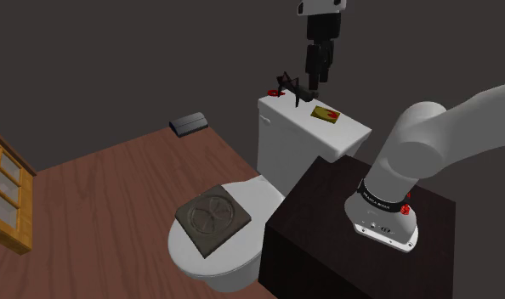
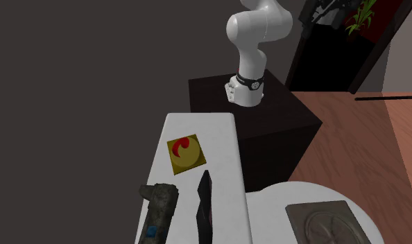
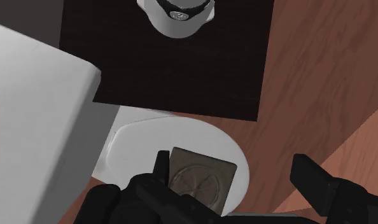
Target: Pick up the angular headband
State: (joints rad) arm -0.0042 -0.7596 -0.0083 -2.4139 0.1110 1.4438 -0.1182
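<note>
On the tank, a yellow tile neighbours the headband.

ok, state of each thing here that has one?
gripper: open, holding nothing
headband: lying on the tank lid, not gripped
toilet lid: shut, plaque on top
plaque: lying flat on the toilet lid
yellow tile: flat on the tank lid, beside the headband
</note>
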